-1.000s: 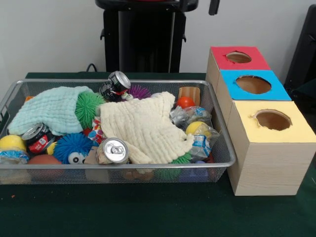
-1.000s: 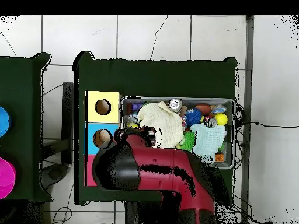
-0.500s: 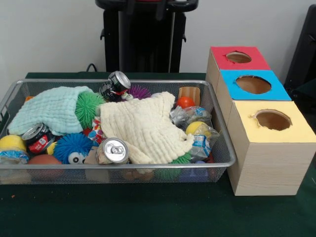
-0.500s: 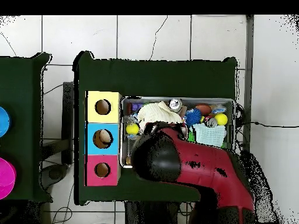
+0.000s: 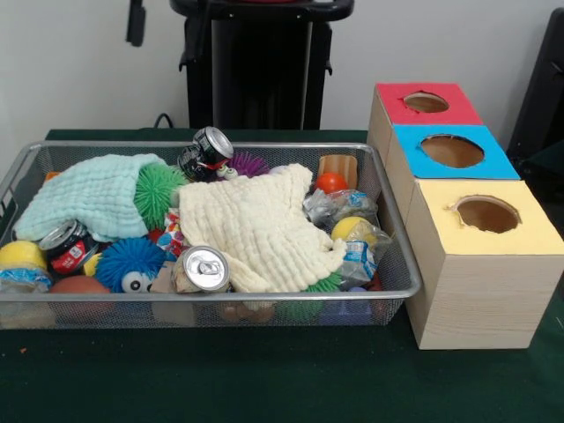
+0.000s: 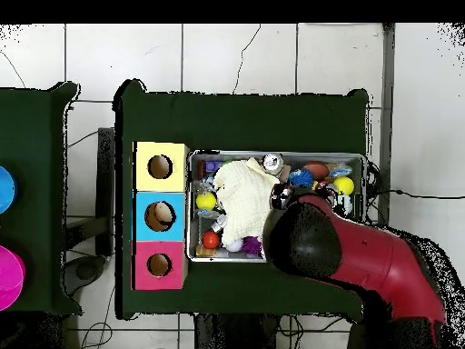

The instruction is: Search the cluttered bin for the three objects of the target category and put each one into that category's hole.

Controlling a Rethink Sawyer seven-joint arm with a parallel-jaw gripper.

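The wire mesh bin (image 5: 211, 146) is full of toys, cans and towels. A small patch of white cloth with red and blue spots (image 5: 173, 226) shows between the green spiky ball and the cream waffle towel (image 5: 256, 225); other spotted cloths are hidden. The round hole (image 5: 486, 213) in the yellow-topped box is empty; it also shows in the overhead view (image 6: 160, 166). My gripper (image 5: 135, 22) shows only as a dark piece at the top edge, high above the bin's left part. In the overhead view my red arm (image 6: 345, 254) covers the bin's right half (image 6: 272, 154).
A mint-green towel (image 5: 88, 194) lies at the bin's left. Cans (image 5: 205, 268), spiky balls (image 5: 130, 263), yellow balls (image 5: 352, 231) and crumpled bottles fill the rest. Blue-topped (image 5: 451, 152) and red-topped (image 5: 426, 103) boxes stand behind the yellow one. The black pedestal (image 5: 260, 66) stands behind the bin.
The arm has swung across the bin: in the front view the gripper piece went from top right to top left, and in the overhead view the arm now covers the bin's right half.
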